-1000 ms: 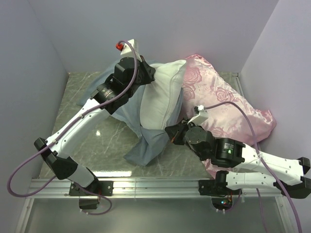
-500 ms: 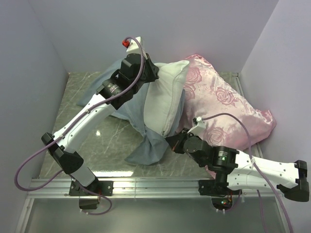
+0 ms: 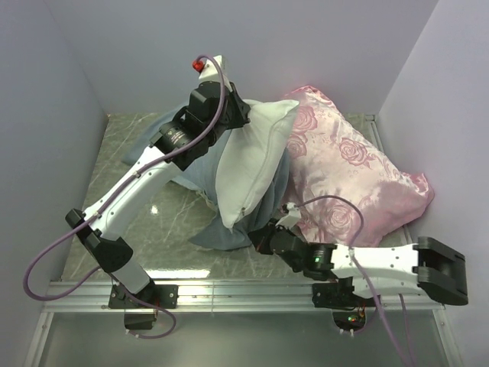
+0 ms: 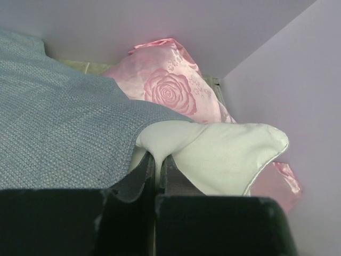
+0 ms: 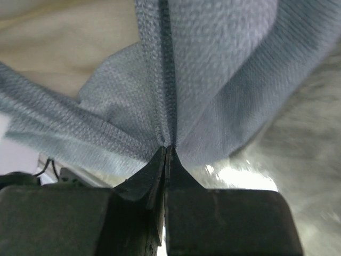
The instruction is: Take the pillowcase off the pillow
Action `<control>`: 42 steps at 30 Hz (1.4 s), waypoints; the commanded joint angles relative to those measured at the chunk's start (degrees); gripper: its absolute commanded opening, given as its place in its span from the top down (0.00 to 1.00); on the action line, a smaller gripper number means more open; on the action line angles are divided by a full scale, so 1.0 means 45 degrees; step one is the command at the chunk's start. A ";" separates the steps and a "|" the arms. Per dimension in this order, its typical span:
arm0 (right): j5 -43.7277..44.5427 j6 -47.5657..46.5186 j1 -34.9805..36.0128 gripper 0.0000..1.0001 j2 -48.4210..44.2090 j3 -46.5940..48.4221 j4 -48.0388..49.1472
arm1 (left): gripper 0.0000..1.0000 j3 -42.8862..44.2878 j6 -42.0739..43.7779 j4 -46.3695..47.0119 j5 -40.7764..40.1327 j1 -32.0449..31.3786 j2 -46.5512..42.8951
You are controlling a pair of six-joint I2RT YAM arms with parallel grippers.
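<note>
The white pillow (image 3: 256, 164) stands tilted at the middle of the table, its top corner raised. My left gripper (image 3: 246, 118) is shut on a pinch of the pillow's white fabric (image 4: 160, 140) near that top corner. The pillowcase (image 3: 202, 172), showing its grey-blue side, hangs bunched around the pillow's left and lower part. My right gripper (image 3: 256, 235) is low near the front edge, shut on a fold of the pillowcase (image 5: 176, 80) along its seam. The green and beige outside is not in view.
A pink satin rose-patterned cushion (image 3: 344, 164) lies at the right against the pillow and under my right arm. Lilac walls close the back and both sides. The marble tabletop (image 3: 122, 176) shows at the left. A metal rail (image 3: 244, 289) runs along the front edge.
My right gripper has moved left and toward the front edge, pulling the pillowcase's lower end down off the pillow. My left gripper barely moved, holding the pillow's top corner.
</note>
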 commanded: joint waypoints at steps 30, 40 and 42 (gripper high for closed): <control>-0.9536 -0.4013 -0.7256 0.59 0.6760 0.6976 0.1554 | 1.00 -1.0643 -0.2540 0.3468 0.1628 -0.1307 -0.8907; -0.7096 -0.3175 -0.7627 0.33 0.1591 0.5069 -0.0225 | 1.00 -1.2035 -0.2989 0.4365 0.0885 -0.1465 -0.8850; -0.6997 -0.3117 -0.7627 0.30 0.0073 0.4855 -0.0832 | 1.00 -1.2055 -0.3068 0.4813 0.1099 -0.1465 -0.8577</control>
